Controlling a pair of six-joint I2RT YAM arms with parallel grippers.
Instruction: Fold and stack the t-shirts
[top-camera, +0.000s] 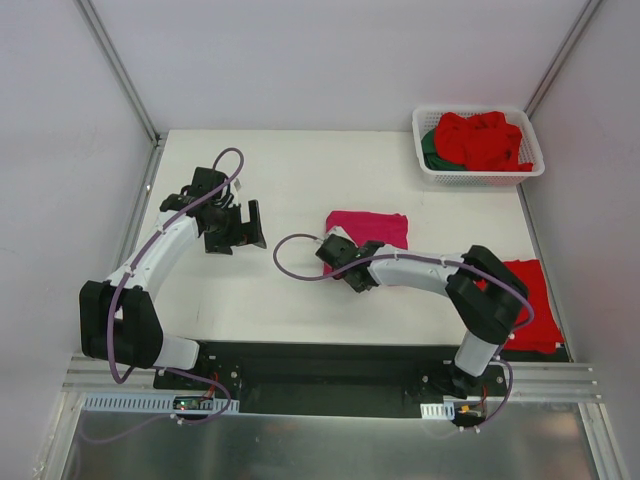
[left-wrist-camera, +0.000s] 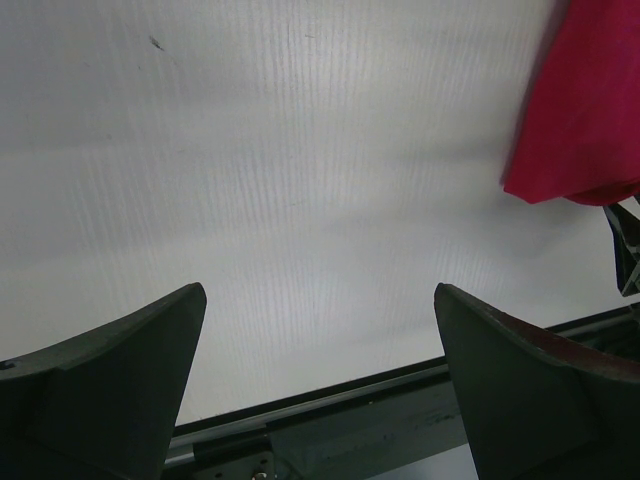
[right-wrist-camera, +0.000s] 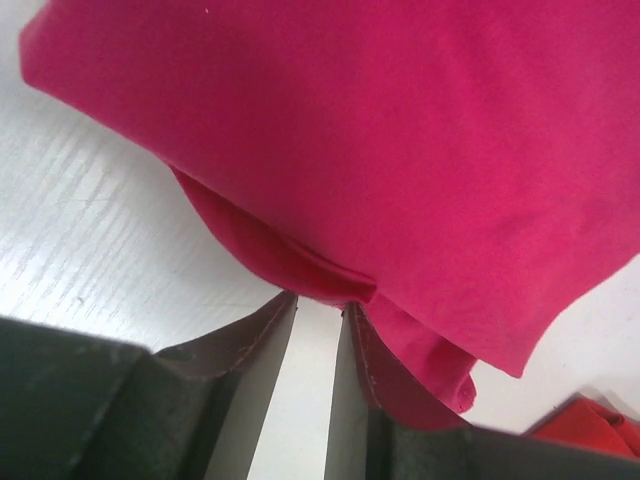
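A folded magenta t-shirt (top-camera: 368, 227) lies at the middle of the table. My right gripper (top-camera: 337, 247) is at its near-left corner. In the right wrist view the jaws (right-wrist-camera: 320, 300) stand a narrow gap apart, their tips at the folded hem of the magenta t-shirt (right-wrist-camera: 400, 130). A folded red t-shirt (top-camera: 530, 300) lies at the right edge, partly under the right arm. My left gripper (top-camera: 246, 226) hovers wide open over bare table to the left, holding nothing (left-wrist-camera: 320, 300); the magenta t-shirt (left-wrist-camera: 585, 110) shows at the right edge of its view.
A white slotted basket (top-camera: 478, 176) at the back right holds crumpled red shirts (top-camera: 485, 138) and a dark green one (top-camera: 430, 148). White walls stand on three sides. A black rail (top-camera: 330, 365) runs along the table's near edge.
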